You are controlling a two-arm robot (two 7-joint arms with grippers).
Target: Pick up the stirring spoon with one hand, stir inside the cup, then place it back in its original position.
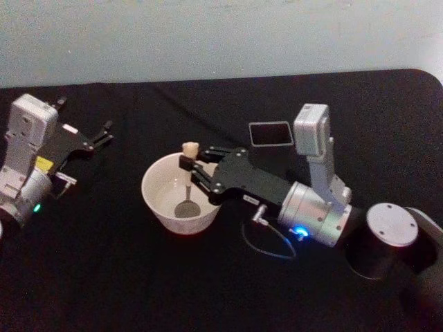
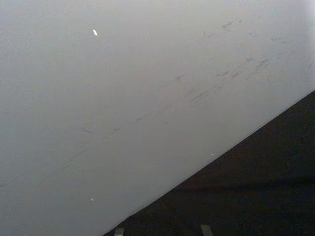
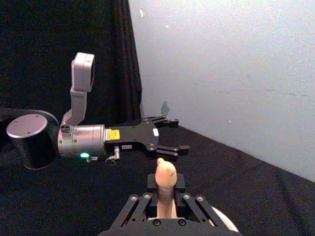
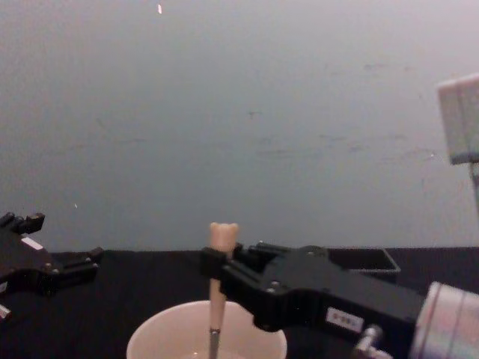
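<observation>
My right gripper is shut on the stirring spoon, gripping the cream handle just under the tiny bear head. The spoon stands upright, its dark shaft reaching down into the round cream-white cup, with the spoon end near the bottom. From the chest, the spoon rises above the cup between the right gripper's black fingers. The right wrist view looks down along the handle. The dark grey square holder stands behind the right arm. My left gripper is open, off to the cup's left.
A black cloth covers the table, and a pale wall runs along its back edge. A thin cable loops on the cloth near the right wrist. The left arm's gripper hangs open beyond the spoon.
</observation>
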